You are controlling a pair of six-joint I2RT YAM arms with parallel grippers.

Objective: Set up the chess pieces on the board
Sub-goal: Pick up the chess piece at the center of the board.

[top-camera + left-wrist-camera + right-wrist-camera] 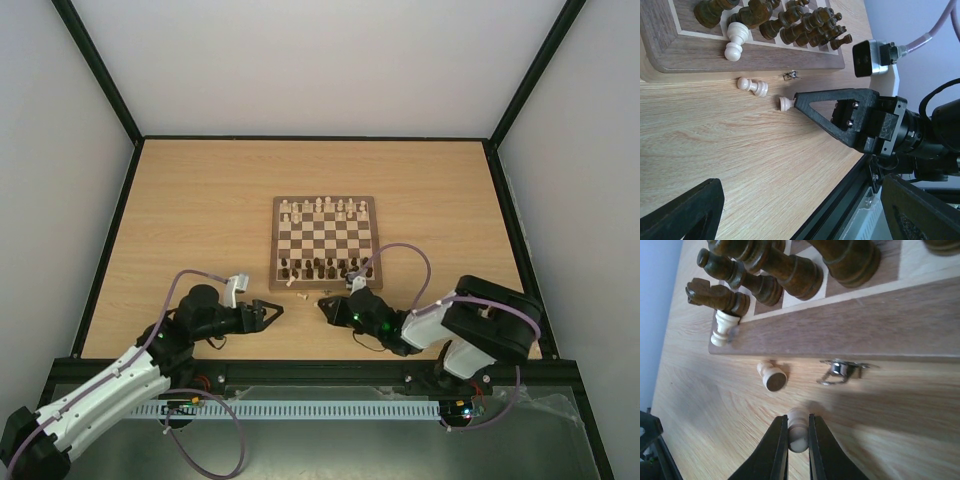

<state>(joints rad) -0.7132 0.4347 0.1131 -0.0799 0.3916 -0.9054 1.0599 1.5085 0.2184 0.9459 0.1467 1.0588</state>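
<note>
The right gripper (798,424) has its fingers (780,445) pinched on a pale pawn (798,437), low over the counter (880,440) just off the near edge of the board (840,320). A second pale pawn (771,376) lies tipped over on the counter near the metal clasp (842,371). A third pawn (722,329) sits on the board's dark border, right beside the dark pieces (785,270) (the wrong end for it). The left gripper (270,313) hangs close by, its fingers spread wide and holding nothing. Across the board, the other pale pieces (322,209) are gathered along the far rows, though the overhead view is too small to tell whether each one is on its proper square. The job looks well along but unfinished: at least these three pawns need carrying to the far side.
</note>
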